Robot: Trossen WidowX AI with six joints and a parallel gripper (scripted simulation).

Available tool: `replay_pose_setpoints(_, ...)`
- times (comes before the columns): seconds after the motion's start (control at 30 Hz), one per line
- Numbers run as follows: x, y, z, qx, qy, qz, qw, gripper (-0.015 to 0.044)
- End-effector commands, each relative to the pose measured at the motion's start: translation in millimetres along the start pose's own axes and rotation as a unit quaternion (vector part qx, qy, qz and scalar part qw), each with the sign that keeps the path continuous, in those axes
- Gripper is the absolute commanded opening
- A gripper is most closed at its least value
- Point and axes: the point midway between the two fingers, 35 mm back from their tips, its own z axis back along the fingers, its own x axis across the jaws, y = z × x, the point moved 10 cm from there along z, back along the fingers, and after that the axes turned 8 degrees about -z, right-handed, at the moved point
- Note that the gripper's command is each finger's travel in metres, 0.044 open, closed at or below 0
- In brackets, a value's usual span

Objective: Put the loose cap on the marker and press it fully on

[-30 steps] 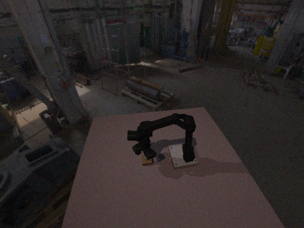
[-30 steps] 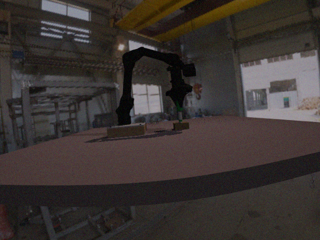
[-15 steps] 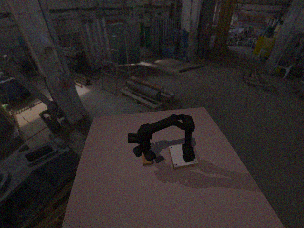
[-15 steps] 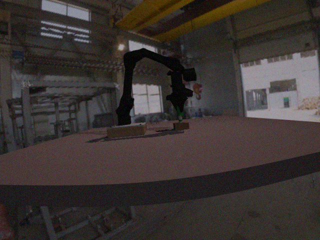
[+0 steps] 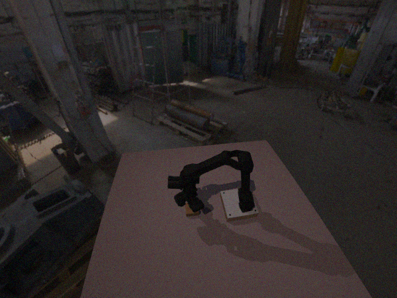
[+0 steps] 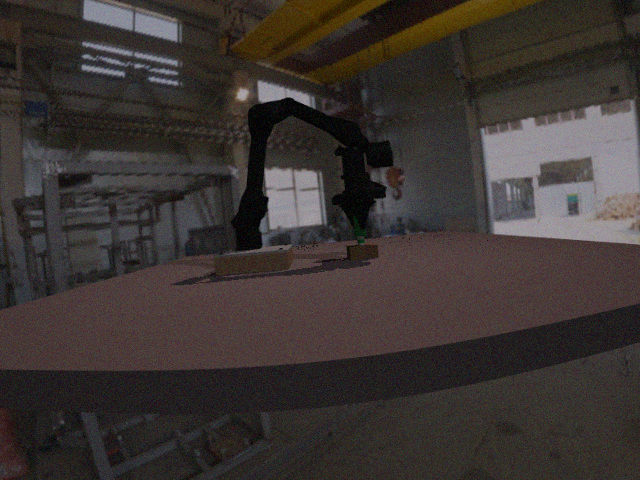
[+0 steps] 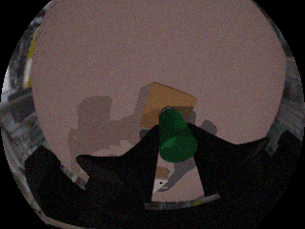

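1. Between two black, tapering gripper fingers [image 5: 196, 208] [image 6: 360, 227], set partly apart, a green, rounded marker cap [image 6: 357, 225] [image 7: 177, 145] is gripped.
2. Below the cap, in the exterior view, a short upright piece of the marker [image 6: 360, 240] shows, pale with a green band; whether the cap is fully seated cannot be told.
3. The marker stands in a small, tan, square-sided holder block [image 5: 191, 210] [image 6: 362, 252] [image 7: 170, 101] on the pinkish-brown table [image 5: 154, 243] [image 6: 320, 320] [image 7: 157, 43].
4. Above them, the black, jointed robot arm [image 5: 213, 162] [image 6: 320, 119] arches over from a white-topped, wooden-sided base plate [image 5: 229, 205] [image 6: 253, 261] [image 7: 158, 185].
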Motion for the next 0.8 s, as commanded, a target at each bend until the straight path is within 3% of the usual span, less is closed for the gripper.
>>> replay_pose_setpoints(0.0, 0, 0, 0, 0.000, 0.000, 0.000, 1.000, 0.0052)
replay_pose_setpoints(0.5, 0, 0, 0, 0.000, 0.000, 0.000, 1.000, 0.0440)
replay_pose_setpoints(0.77, 0, 0, 75, 0.000, 0.000, 0.000, 1.000, 0.0440)
